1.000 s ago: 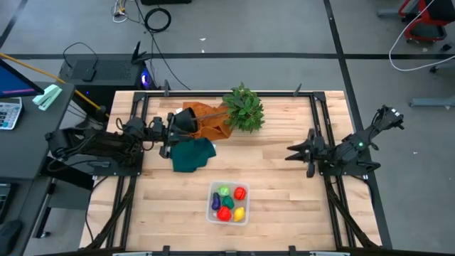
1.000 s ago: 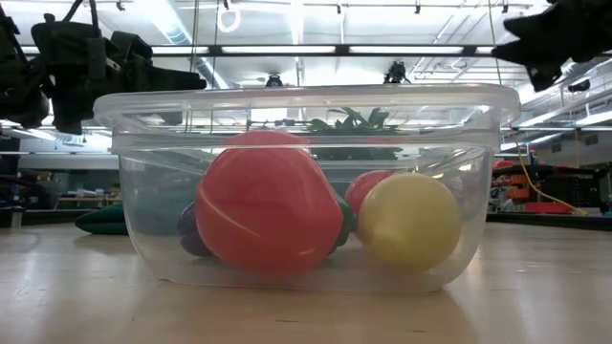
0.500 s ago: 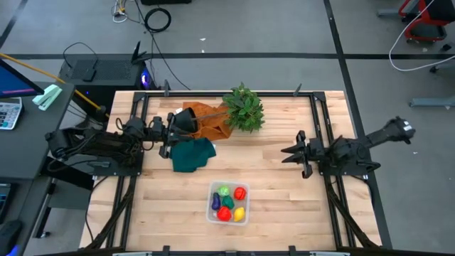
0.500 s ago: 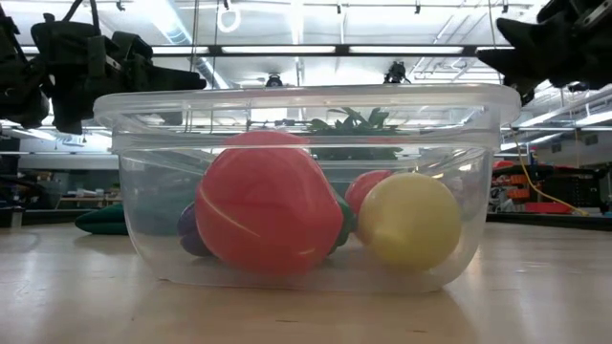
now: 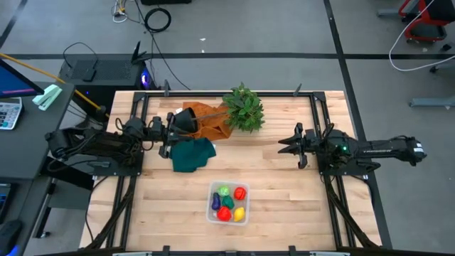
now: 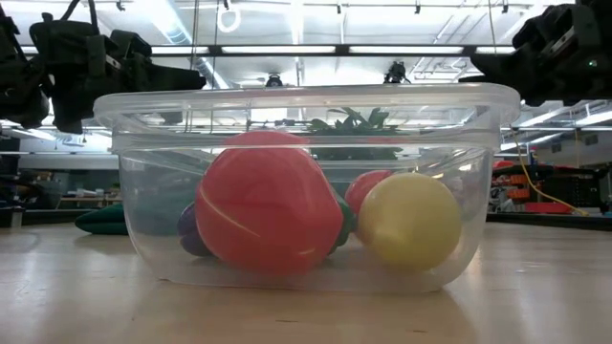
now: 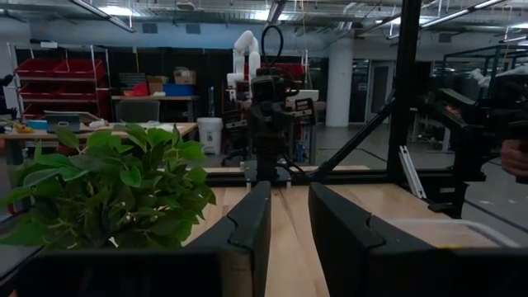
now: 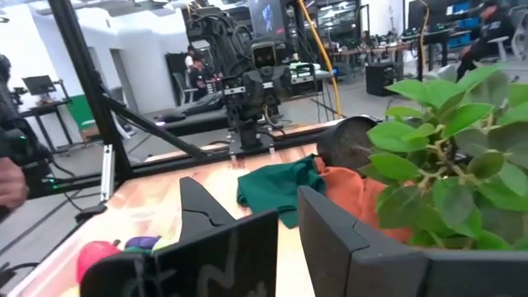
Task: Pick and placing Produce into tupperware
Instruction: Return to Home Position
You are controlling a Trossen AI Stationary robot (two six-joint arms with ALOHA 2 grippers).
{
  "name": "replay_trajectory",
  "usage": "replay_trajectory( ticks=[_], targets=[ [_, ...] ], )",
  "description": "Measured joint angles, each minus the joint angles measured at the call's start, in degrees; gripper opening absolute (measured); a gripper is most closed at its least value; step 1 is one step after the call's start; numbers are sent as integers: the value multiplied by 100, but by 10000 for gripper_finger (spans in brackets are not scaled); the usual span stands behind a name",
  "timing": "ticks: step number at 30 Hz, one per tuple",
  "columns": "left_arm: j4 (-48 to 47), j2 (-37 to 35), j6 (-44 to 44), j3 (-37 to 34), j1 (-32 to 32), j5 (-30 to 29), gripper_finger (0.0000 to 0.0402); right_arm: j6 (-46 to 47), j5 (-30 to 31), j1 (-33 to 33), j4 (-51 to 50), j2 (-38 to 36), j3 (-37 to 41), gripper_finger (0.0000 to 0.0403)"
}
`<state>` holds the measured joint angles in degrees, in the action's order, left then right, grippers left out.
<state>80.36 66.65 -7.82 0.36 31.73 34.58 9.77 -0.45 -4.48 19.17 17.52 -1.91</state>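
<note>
The clear tupperware point(image 5: 229, 203) stands on the table near its near edge, in the middle. The produce point(image 5: 229, 202) lies inside on its floor: two red pieces, a light green, a yellow and a purple one, plus a dark green piece. In the low view the tub point(image 6: 306, 105) fills the picture, with a big red piece point(image 6: 268, 212) and a yellow one point(image 6: 409, 221) in front. My left gripper point(image 5: 165, 135) hovers open at the table's left, by the black pot. My right gripper point(image 5: 286, 148) hovers open at the table's right, apart from the tub.
A bushy potted plant point(image 5: 243, 108) lies on its side toward the far edge. Beside it a black pot point(image 5: 186, 119) lies on an orange cloth point(image 5: 212, 122), with a dark green cloth point(image 5: 192, 155) nearer. Bare wood surrounds the tub. A person's hand point(image 7: 516, 157) shows beyond the table.
My right arm has folded down and stretched out level toward the right. Its gripper has shifted slightly toward the table's left and far edge and sunk a little. The left arm, the tub and the produce have stayed put.
</note>
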Motion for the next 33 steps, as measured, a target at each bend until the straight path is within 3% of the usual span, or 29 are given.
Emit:
replay_trajectory(
  ticks=[10,20,26,33],
  targets=[
    [-15,1,-199,0,256,-30,93,52,164,-66,-108,1,109,0],
    [177,-233,-198,0,388,22,80,-500,152,-78,716,-91,107,0],
    [139,-634,-547,0,826,538,84,-879,5,-78,669,-613,-11,0],
    [127,-833,-814,0,1160,947,78,-856,78,-78,-228,-1472,-28,0]
  ],
)
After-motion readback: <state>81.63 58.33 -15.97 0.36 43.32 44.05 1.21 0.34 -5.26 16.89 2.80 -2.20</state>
